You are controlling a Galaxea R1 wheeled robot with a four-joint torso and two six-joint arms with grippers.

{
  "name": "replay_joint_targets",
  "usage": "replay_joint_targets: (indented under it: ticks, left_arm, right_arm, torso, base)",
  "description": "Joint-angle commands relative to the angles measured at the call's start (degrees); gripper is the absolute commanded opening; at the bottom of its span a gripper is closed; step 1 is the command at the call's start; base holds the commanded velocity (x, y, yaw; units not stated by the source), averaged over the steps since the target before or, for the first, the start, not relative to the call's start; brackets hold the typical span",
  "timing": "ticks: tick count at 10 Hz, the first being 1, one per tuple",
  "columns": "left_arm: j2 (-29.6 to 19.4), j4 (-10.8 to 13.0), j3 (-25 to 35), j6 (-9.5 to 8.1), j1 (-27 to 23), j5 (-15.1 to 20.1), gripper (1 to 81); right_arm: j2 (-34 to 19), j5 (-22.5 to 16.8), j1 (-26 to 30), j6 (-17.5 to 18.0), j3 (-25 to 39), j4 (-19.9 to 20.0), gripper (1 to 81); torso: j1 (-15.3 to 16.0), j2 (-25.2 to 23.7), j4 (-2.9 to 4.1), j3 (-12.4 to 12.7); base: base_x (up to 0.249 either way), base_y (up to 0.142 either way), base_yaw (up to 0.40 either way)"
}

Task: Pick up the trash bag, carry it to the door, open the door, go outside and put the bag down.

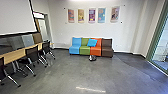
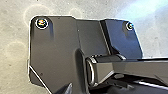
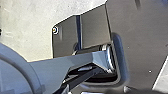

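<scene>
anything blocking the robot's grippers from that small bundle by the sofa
Nothing visible stands in the way to the small bundle, possibly the trash bag, just before the orange seat. The chairs are off to the left.

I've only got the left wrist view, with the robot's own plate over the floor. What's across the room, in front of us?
Observer: A low row of joined seats by the far wall, in blue, green, orange and brown.
Operator: And on our left?
Observer: A wooden-topped table, with black chairs along it.
Operator: Anything on the right that I should know about?
Observer: Yes, glass set in a green frame. I can't tell from here whether any part of it opens.
</scene>
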Motion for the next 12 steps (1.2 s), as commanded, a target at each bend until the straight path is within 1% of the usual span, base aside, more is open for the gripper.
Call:
replay_joint_targets:
  ticks: [1,12]
  left_arm:
    - [0.1,0.7,0.5,0.19,-2.6,3.0,81.1]
    - [0.3,0.7,0.5,0.28,-2.4,2.9,81.1]
  right_arm:
    - [0.0,-3.1,1.5,-0.4,0.8,-1.2,81.1]
    - [0.2,-3.1,1.4,-0.6,0.7,-1.2,81.1]
  torso:
    - [0.0,0.0,0.00,0.0]
    - [0.0,0.0,0.00,0.0]
  base:
    - [0.149,0.000,0.000]
    - [0.149,0.000,0.000]
